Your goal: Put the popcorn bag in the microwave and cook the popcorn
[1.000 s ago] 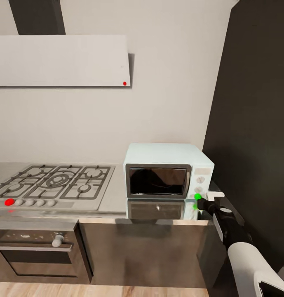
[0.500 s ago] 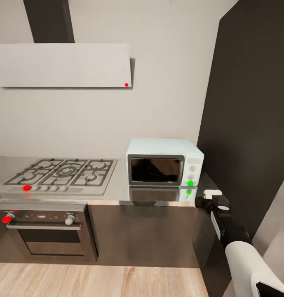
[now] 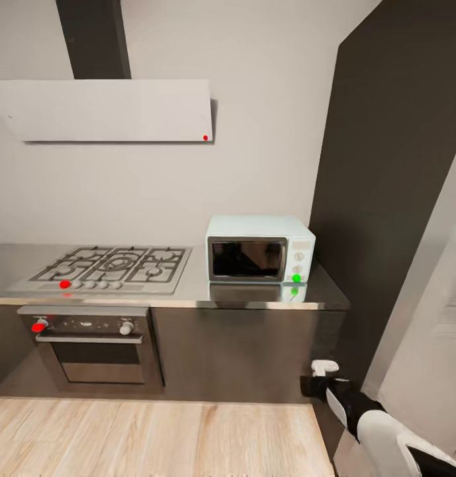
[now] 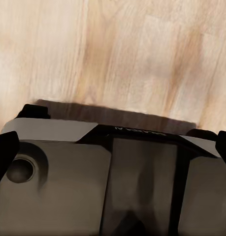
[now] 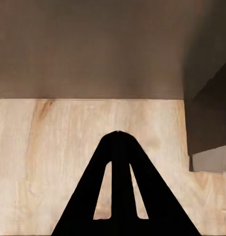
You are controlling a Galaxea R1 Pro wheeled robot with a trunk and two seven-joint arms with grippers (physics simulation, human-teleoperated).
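Glossy steel countertop [image 3: 188, 291] bears the boxy mint microwave [image 3: 259, 249]; right claw [image 5: 117, 135] clenched, left's state unclear.

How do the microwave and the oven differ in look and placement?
The microwave is pale mint-blue and sits on the countertop; the oven is dark and built in below it. The microwave shows a green light, the oven a red knob. The microwave's door is wide with a side panel; the oven's has a bar handle on top. Both doors are shut, with dark glass.

Mint-blue microwave [image 3: 260, 248], door shut, green light lit, on grey countertop [image 3: 188, 295]
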